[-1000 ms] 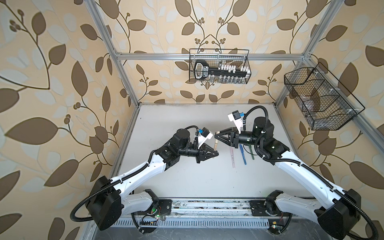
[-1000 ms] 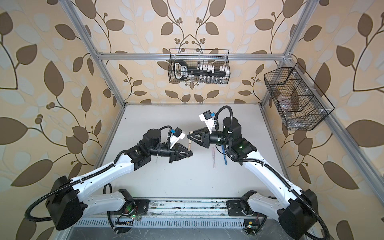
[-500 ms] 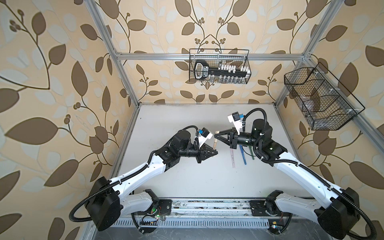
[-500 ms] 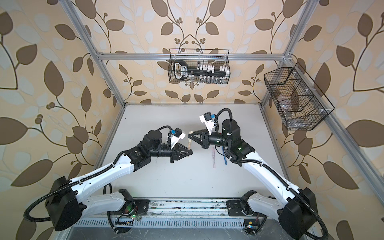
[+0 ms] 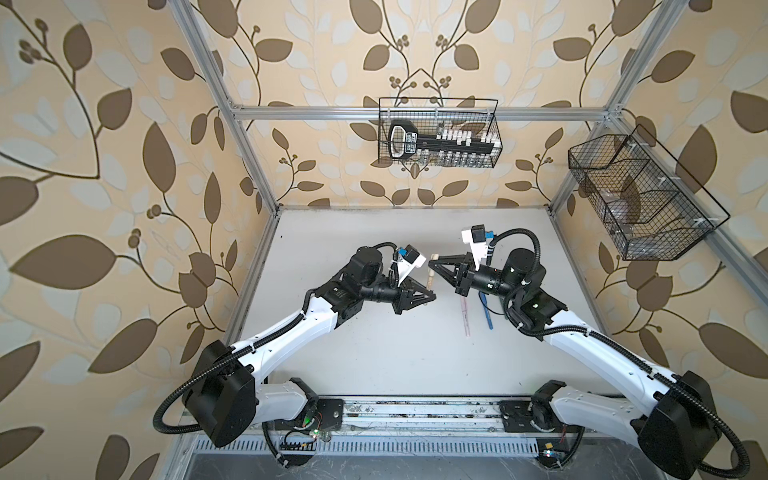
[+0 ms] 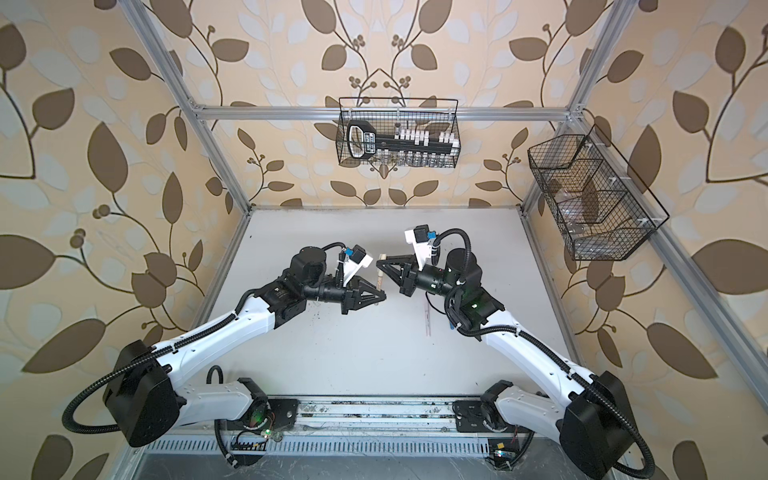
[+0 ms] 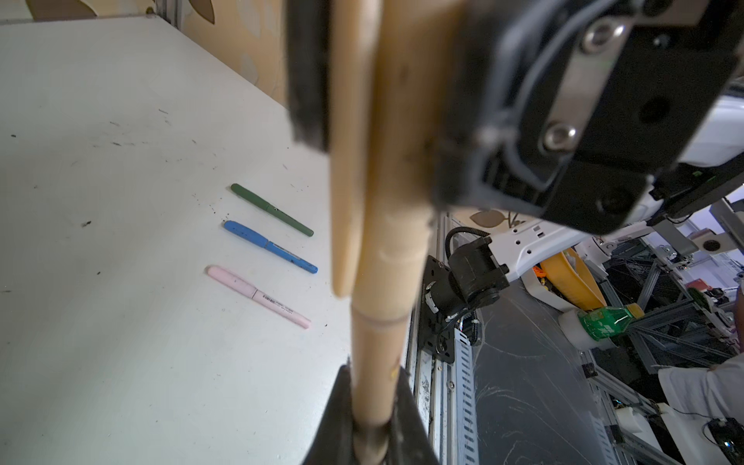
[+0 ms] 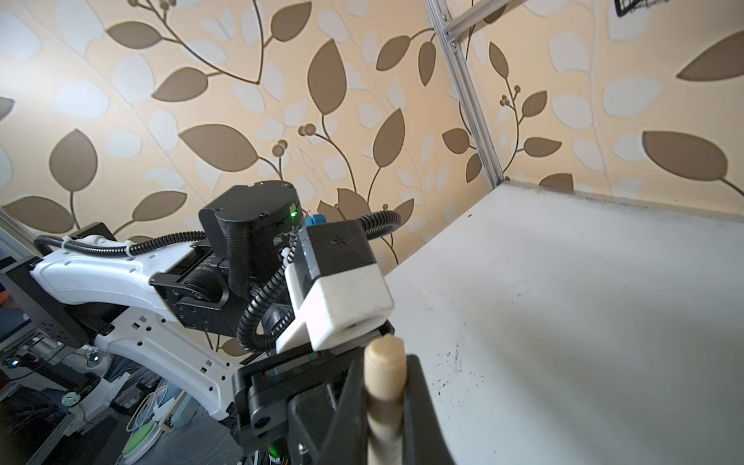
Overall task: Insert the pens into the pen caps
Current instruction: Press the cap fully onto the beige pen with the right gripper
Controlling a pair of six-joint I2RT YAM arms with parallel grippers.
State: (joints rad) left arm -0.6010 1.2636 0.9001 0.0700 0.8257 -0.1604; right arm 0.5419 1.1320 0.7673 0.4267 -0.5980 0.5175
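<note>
In the past second my right gripper [image 8: 384, 406] has shut. Its jaws stood slightly apart a moment ago and now clamp the tan cap [image 8: 384, 362], with the arm nudged in toward its partner. The left gripper [image 7: 370, 426] is as it was, jaws narrow and pinching the lower barrel of the tan pen [image 7: 376, 354].

The two grips sit at opposite ends of one line, held in the air above the middle of the table [image 7: 120, 193]. I read that as deliberate. With the pair off the surface, each arm can push along the pen's axis. Gripping far from the joint leaves the cap's mouth free to slide.

In the left wrist view the cap's pocket clip [image 7: 344, 201] lies along the barrel, so the pen looks well inside already. A fine seam shows lower on the barrel. I cannot tell whether the cap has clicked home.

The pink pen [image 7: 257, 296], the blue pen [image 7: 269, 246] and the green pen [image 7: 271, 209] lie on the table beside the right arm. They are parallel, apart from one another and capped. They are parked clear of where the grippers meet, so I judge the tan pair the last of the four.
</note>
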